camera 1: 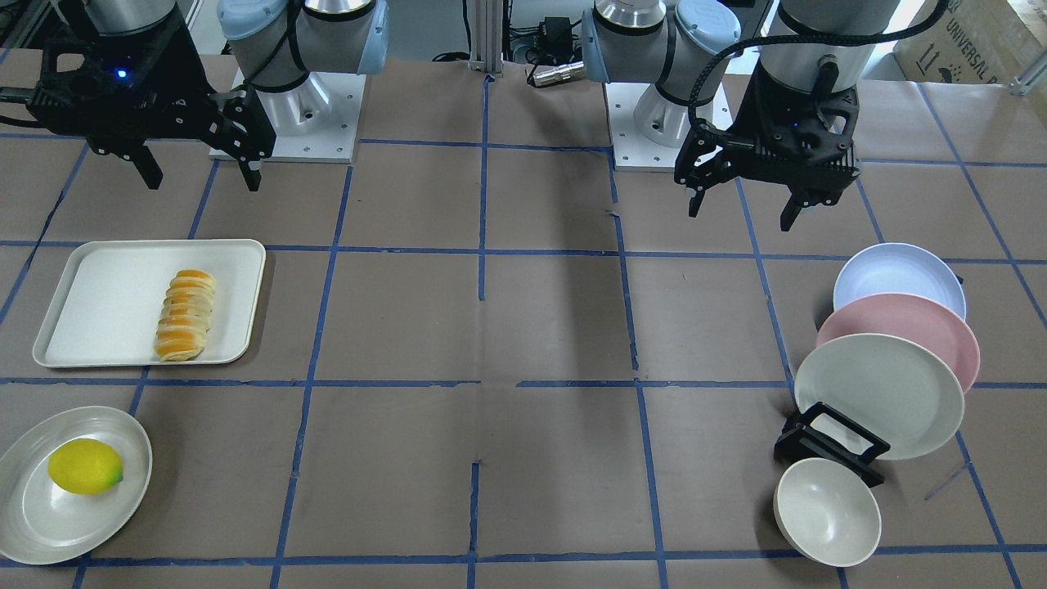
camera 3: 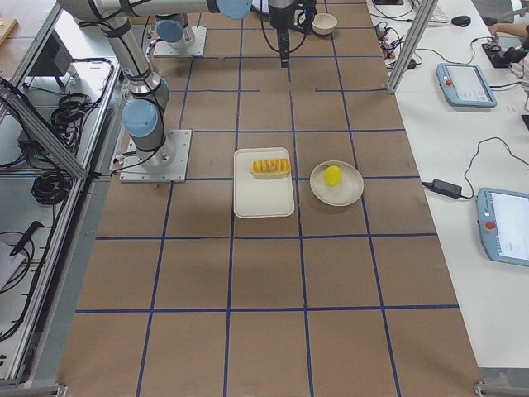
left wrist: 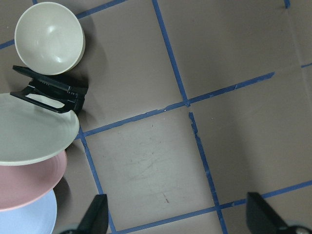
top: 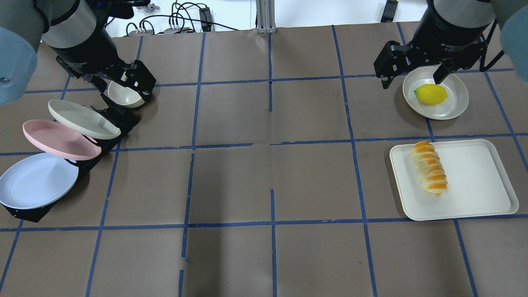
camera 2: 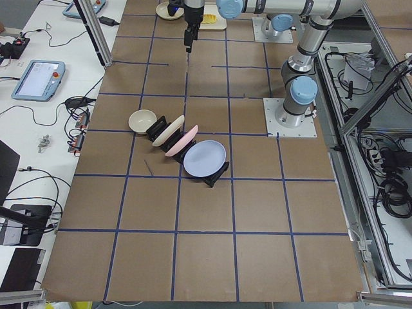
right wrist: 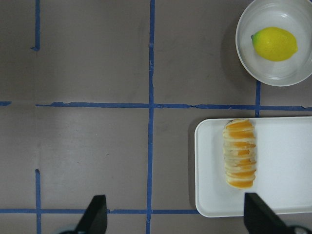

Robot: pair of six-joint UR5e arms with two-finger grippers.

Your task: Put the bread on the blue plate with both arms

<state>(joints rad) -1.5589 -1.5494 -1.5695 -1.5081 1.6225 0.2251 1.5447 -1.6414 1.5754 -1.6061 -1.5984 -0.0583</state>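
Bright, even overhead light fills the brown worktop (camera 1: 556,327), throwing soft, broad shadows down its middle and a thin one beside the tray (camera 1: 98,303). Focus is sharp throughout; a faint sheen marks the cream plate (top: 457,99).

I see the bread (camera 1: 186,315), a ridged loaf striped orange and cream, lying flat on a white tray (camera 1: 98,303) toward the table's right end. The pale blue plate (camera 1: 896,274) stands tilted near the left end, on the robot's side. The left gripper (camera 1: 742,214) and right gripper (camera 1: 203,184) hang above the table with jaws spread.
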